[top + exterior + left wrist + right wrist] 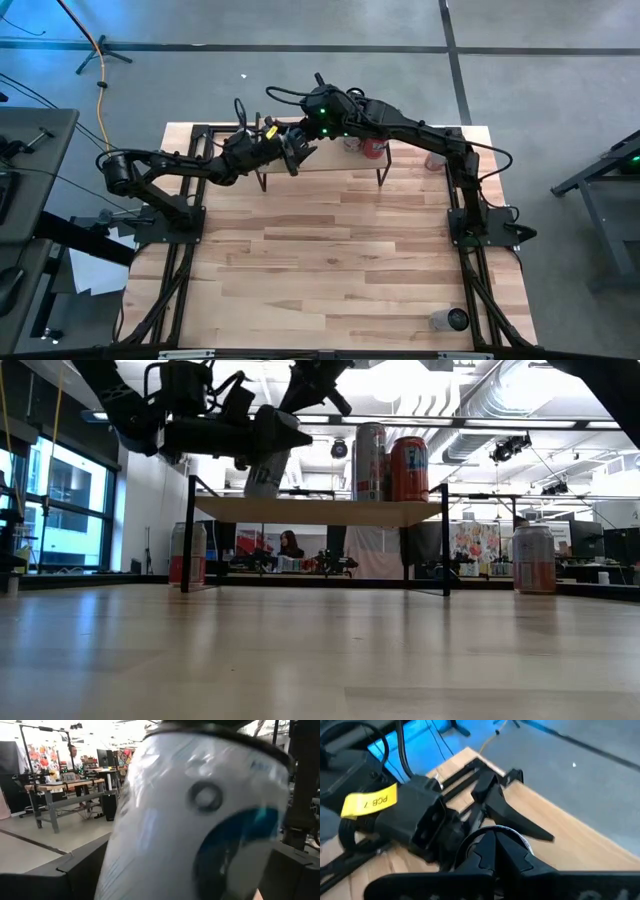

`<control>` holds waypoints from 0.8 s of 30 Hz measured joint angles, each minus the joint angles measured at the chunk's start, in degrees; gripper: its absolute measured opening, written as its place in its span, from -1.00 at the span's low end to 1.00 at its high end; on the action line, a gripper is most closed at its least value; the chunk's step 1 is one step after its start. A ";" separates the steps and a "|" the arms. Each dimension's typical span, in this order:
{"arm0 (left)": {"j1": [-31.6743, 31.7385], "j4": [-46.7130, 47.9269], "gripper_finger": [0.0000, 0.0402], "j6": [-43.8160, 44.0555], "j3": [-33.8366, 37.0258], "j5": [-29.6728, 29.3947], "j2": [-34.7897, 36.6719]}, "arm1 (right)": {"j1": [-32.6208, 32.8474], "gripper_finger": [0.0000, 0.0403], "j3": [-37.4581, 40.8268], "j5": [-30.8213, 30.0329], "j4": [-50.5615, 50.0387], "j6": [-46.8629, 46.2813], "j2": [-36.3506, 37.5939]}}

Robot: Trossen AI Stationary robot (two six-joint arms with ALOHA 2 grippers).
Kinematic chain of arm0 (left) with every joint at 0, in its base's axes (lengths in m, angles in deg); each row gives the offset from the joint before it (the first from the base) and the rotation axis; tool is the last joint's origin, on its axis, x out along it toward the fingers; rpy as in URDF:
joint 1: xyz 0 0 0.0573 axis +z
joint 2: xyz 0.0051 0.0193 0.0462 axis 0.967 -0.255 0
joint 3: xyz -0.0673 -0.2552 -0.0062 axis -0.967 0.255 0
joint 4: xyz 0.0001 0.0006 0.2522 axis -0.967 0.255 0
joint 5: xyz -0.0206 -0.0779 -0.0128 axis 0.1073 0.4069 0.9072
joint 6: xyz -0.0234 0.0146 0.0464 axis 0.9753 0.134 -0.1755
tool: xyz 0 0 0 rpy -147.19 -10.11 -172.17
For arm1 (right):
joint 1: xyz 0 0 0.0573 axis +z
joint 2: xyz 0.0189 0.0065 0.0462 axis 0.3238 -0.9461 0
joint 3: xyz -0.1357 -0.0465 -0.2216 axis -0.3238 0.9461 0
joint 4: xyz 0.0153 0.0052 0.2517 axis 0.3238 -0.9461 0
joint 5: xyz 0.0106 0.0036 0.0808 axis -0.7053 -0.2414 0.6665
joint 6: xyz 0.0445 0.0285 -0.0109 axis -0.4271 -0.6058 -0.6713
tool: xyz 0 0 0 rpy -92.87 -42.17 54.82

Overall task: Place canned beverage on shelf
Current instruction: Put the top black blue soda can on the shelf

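The shelf [330, 168] [320, 511] stands at the table's far side. A silver can [369, 460] and a red can [408, 468] stand upright on its right part. A white can with a blue mark [268, 468] [200, 810] leans tilted over the shelf's left end, its lower end at the plank. My left gripper [293, 152] [185, 875] is open, with one finger on each side of this can. My right gripper [303, 132] [495, 845] is shut and slants down from above onto the can's top [522, 842]. My left gripper comes at the white can level from the table's left, fingers [75, 867] spread beside its wall; I cannot tell whether they touch it. My right gripper has its shut fingertips over the can's top rim [522, 842]; the fingers hide the spot, so I cannot tell whether they touch.
A can [187, 553] stands on the table behind the shelf's left leg and another [533, 557] [435, 158] stands to the shelf's right. One more can [450, 320] stands near the table's front right corner. The wide wooden table top [330, 260] stretches in front of the shelf.
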 joint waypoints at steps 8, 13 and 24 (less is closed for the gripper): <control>0.00 0.39 0.89 0.20 -1.18 0.21 0.00 | -0.10 -1.00 0.04 -0.92 1.06 0.46 -0.06; -0.49 0.41 0.89 0.22 -1.21 0.35 0.00 | -0.35 -1.00 0.07 -2.89 1.96 1.02 -0.26; -1.01 0.46 0.89 -0.78 -1.21 0.57 0.00 | -1.50 -1.00 0.07 -3.43 4.77 1.05 -1.04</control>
